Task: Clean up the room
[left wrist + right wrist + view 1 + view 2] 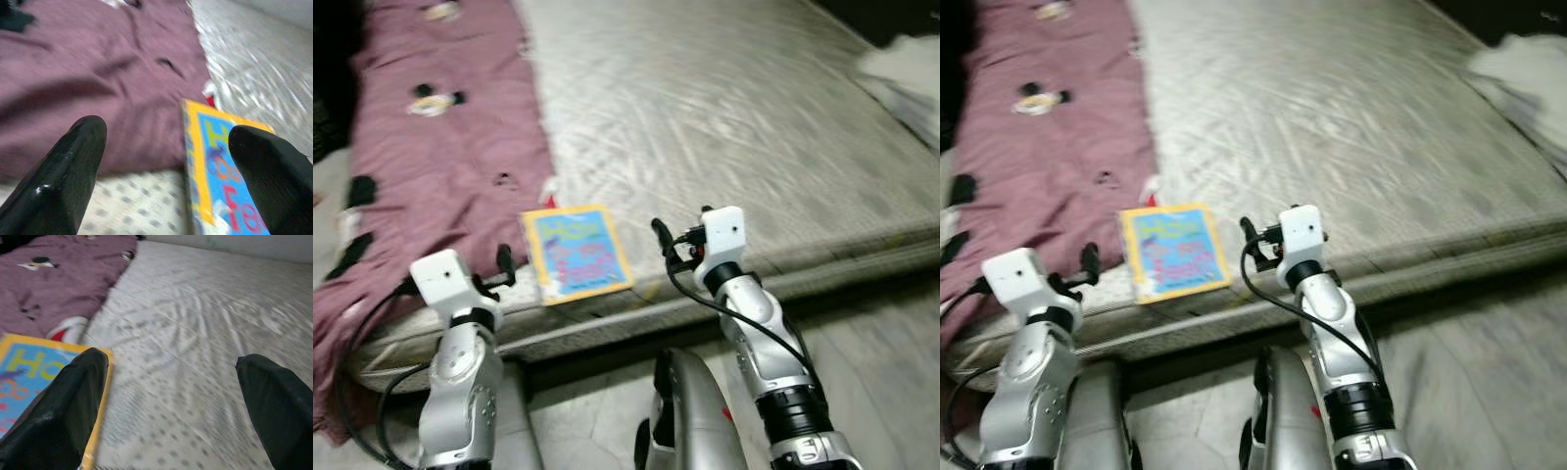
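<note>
Since book (576, 252) lies flat near mattress (734, 117) edge, just beside maroon blanket (440, 147), I've got both arms raised flanking it. Left claw (166, 161) released, right claw (171, 396) released, neither touching; looks like pre-grasp staging.

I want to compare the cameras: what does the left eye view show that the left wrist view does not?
Left eye view alone: both silver arms, the right claw, the floor and a white heap at the mattress's far edge. Left wrist view alone: the left claw up close, fingers open beside the book's corner. Both: the yellow-bordered book, purple blanket and grey mattress.
</note>
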`<state>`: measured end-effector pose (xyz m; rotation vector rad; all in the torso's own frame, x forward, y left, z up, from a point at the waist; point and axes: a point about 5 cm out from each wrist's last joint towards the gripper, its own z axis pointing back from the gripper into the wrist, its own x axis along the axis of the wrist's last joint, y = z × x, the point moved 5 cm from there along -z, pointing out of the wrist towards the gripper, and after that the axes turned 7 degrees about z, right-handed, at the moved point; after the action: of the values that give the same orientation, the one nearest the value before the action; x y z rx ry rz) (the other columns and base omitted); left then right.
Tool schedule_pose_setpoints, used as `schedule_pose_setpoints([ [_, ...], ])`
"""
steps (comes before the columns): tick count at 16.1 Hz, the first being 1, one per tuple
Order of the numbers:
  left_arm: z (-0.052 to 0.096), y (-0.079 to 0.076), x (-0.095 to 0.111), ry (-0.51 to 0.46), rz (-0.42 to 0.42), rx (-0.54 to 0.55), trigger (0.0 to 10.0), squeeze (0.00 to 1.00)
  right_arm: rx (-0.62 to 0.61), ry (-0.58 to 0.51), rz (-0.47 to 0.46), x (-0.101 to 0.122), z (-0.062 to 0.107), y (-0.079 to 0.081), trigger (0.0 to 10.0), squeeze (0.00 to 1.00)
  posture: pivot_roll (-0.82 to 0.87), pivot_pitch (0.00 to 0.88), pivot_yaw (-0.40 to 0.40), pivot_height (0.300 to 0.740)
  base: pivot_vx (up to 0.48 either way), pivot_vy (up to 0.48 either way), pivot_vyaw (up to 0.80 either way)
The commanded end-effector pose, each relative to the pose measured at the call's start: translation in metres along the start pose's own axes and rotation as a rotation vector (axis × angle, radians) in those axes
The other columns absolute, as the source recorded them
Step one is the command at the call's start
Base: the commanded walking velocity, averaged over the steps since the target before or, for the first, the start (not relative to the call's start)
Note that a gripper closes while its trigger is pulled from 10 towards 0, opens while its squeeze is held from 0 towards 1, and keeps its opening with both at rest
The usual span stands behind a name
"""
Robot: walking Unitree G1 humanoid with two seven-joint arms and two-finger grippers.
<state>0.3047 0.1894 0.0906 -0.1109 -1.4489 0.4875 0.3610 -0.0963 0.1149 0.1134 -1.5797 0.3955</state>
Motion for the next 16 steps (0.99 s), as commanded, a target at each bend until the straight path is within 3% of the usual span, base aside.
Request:
schedule_pose_setpoints([
  [1,-0.001,0.0,-0.005,0.03,0.002,0.007,10.0,0.0,0.0,0.0,-0.005,0.0,0.0,0.001,10.0,0.0,0.01,0.099,-0.089,0.544,0.0,0.0,0.0],
  [5,-0.004,-0.002,-0.017,0.1,0.033,0.007,10.0,0.0,-0.004,-0.004,0.004,0.001,0.003,-0.004,10.0,0.0,0.0,0.105,-0.092,0.494,0.0,0.0,0.0],
  [8,-0.014,0.0,-0.015,0.09,0.062,0.018,10.0,0.0,-0.03,0.015,0.05,-0.003,0.009,-0.023,10.0,0.0,-0.01,0.112,-0.098,0.494,0.0,0.0,0.0],
  [11,-0.024,0.006,-0.018,0.102,0.114,0.036,10.0,0.0,-0.078,0.042,0.106,-0.007,0.026,-0.052,10.0,0.0,-0.08,0.135,-0.102,0.494,0.0,0.0,0.0],
  [14,-0.035,0.002,-0.02,0.106,0.147,0.015,10.0,0.0,-0.111,0.082,0.156,-0.015,0.044,-0.071,10.0,0.0,-0.11,0.144,-0.106,0.494,0.0,0.0,0.0],
  [16,-0.043,-0.005,-0.028,0.147,0.167,-0.032,10.0,0.0,-0.111,0.077,0.16,-0.011,0.046,-0.071,10.0,0.0,-0.14,0.147,-0.11,0.494,0.0,0.0,0.0],
])
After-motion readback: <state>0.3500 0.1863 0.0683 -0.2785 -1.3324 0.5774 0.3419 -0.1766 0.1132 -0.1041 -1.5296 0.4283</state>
